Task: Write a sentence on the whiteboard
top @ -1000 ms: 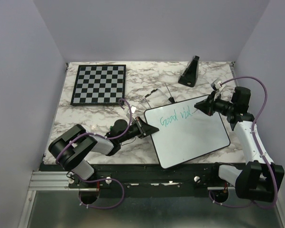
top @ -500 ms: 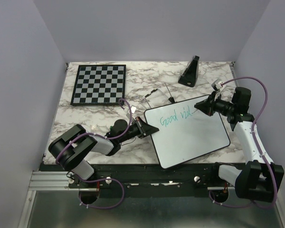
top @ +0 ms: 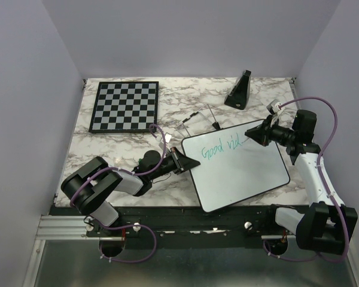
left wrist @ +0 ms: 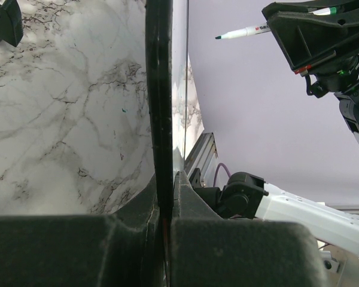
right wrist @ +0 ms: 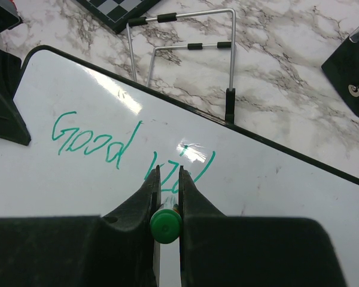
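Whiteboard (top: 239,170) is tilted up off the marble desk (top: 107,149), skewed, near the front right. The wire stand (right wrist: 185,48) sits just behind it.

Left end effector (top: 186,161) is pinched onto the board's black rim at the left edge, bracing it.

Right end effector (right wrist: 166,191) is pressed shut around a green marker (right wrist: 166,226), over the first line.

The sentence (top: 218,147) reads "Good" plus the first strokes of a second word. It looks early in the task, with most of the board bare.

The tip is hidden behind the fingers in the right wrist view, so I cannot tell whether it touches the board.

For the step in hand, I'd judge:
- Use light, even pressure, with the marker close to square to the board.
- Make small strokes that follow the slant of "Good".
- Match the letter height already set.
- Lift cleanly between letters to avoid drag lines.
- The left clamp needs to hold firm, because any board slip would smear the letters.
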